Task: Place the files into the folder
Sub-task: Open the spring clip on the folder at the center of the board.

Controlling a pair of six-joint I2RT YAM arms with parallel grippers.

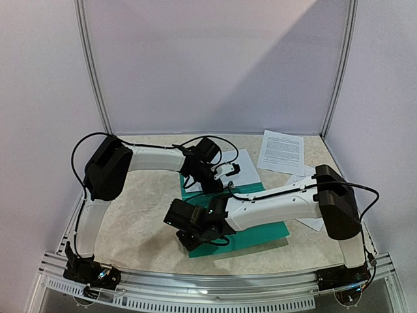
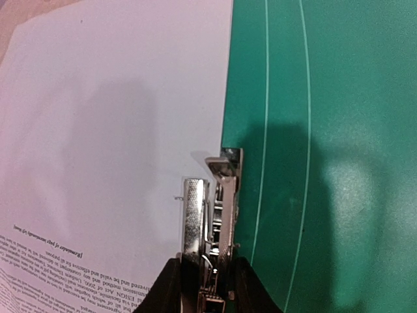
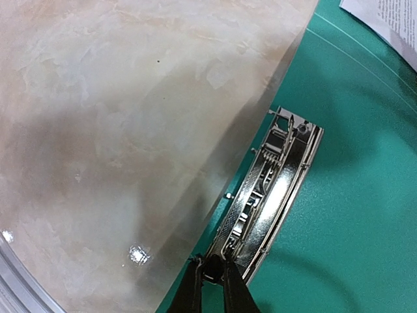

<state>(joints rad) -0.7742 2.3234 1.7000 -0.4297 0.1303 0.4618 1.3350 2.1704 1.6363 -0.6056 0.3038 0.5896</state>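
Note:
The teal folder (image 1: 260,231) lies flat mid-table under both wrists. In the left wrist view its green surface (image 2: 326,130) borders a white printed sheet of the files (image 2: 98,130). My left gripper (image 2: 207,261) is shut on the metal clip (image 2: 218,208) at that border, one finger on each side. The right gripper (image 3: 212,264) pinches the near end of a metal clip (image 3: 270,189) along the folder's (image 3: 352,195) edge. Overhead, the left gripper (image 1: 210,179) and right gripper (image 1: 190,240) sit at the folder's left side. Another sheet of the files (image 1: 281,151) lies at the back right.
The marble tabletop (image 1: 143,215) extends left of the folder. Shadows fall on the bare table beside the clip. More paper (image 1: 311,223) pokes out under the right arm. White walls enclose the back and sides, and a metal rail (image 1: 215,280) runs along the front.

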